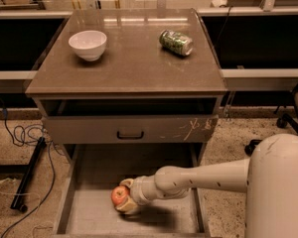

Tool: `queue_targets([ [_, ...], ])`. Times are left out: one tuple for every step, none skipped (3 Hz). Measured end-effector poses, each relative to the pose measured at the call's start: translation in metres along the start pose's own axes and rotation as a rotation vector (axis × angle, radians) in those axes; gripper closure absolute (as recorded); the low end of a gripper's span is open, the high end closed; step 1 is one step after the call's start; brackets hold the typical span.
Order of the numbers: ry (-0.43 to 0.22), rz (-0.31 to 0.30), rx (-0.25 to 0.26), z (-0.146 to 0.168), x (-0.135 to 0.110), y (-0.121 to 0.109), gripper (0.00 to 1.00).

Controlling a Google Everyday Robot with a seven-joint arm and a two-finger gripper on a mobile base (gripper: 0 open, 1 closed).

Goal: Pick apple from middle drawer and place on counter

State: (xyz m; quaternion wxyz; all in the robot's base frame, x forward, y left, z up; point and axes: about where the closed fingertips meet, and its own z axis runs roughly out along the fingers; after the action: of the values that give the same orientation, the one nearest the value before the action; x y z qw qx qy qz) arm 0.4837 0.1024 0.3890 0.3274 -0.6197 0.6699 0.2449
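The apple (119,195), small and red-orange with a yellowish patch, sits low in the open middle drawer (97,219), near the middle of its flat floor. My gripper (126,196) reaches in from the right at the end of the white arm. One finger is above the apple and one is below it, closed around it. The apple is at or just above the drawer floor. The counter (134,66) is the grey-brown top slab of the cabinet, well above the drawer.
A white bowl (88,43) stands on the counter at the left and a green drink can (176,42) lies at the right. A drawer front with a dark handle (129,134) overhangs the open drawer. Cables (20,138) lie on the floor at the left.
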Motion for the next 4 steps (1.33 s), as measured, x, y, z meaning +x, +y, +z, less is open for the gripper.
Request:
queue_targets([
  [-0.037,-0.015,-0.011,-0.022,-0.026,-0.013,1.0],
  [-0.103,-0.046,-0.036,-0.055,-0.06,-0.019,1.0],
  [-0.14,-0.067,-0.052,-0.094,-0.087,-0.023,1.0],
  [-0.156,-0.094,-0.051,-0.14,-0.112,-0.021,1.0],
])
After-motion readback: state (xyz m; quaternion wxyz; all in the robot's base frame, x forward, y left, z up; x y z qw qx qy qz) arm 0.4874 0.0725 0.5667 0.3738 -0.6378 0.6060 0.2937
